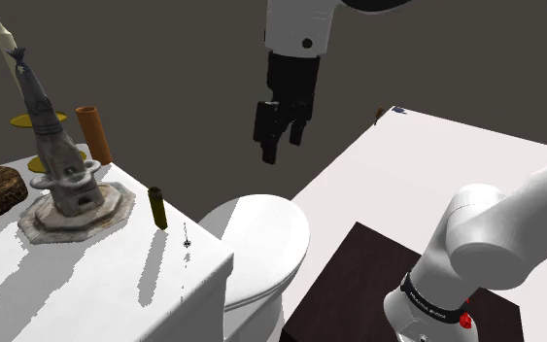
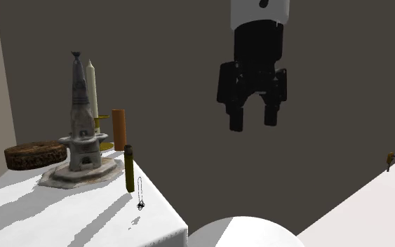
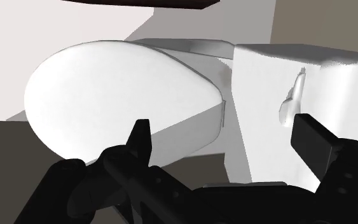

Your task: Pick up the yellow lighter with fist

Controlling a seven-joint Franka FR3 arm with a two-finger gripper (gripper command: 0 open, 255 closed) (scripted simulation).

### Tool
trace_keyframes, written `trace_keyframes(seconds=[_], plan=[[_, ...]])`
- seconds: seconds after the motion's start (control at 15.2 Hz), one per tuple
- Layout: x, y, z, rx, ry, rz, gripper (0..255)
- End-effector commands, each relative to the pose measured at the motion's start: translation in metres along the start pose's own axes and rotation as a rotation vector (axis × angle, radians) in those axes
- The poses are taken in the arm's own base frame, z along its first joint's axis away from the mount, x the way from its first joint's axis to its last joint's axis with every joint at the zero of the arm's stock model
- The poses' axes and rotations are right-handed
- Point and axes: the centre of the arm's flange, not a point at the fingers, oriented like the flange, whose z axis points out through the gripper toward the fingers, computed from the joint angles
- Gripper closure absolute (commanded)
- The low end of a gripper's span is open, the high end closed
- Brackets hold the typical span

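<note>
The gripper (image 1: 281,146) hung high in open air over the white toilet lid (image 1: 261,233), jaws parted wide with nothing between them, and the wrist view looked down past the two black fingers (image 3: 139,137) at that same lid. The target, the yellow lighter (image 1: 157,208), stood upright on the white counter top (image 1: 86,282), well off toward the shoulder view's left and much lower than the hand. It sat just inside the counter's near edge, with the grey tower ornament (image 1: 67,175) beside it and an orange cylinder (image 1: 94,134) further back. So the step in hand was judged to be the approach, and the job was barely begun. The clean way in looked to be a move across and down until the lighter sat centred between the fingers, keeping the tower ornament out of their path. A slim, tall body like that would likely topple at a sideways brush, and being so near the edge it could go straight over. The fingers therefore wanted to come down on both sides at once and close around the middle of the body, not the dark cap. A tiny wiry object (image 1: 187,240) stood close by the lighter, possibly a pin, though it was too small to tell.
</note>
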Motion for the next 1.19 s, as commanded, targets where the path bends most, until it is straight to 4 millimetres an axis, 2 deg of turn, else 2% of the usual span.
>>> trace_keyframes(seconds=[0.0, 0.92, 1.12], plan=[[0.012, -0.027, -0.002, -0.002, 0.012, 0.008, 0], [0.096, -0.189, -0.015, -0.033, 0.095, 0.060, 0], [0.097, -0.192, -0.005, -0.033, 0.096, 0.061, 0]])
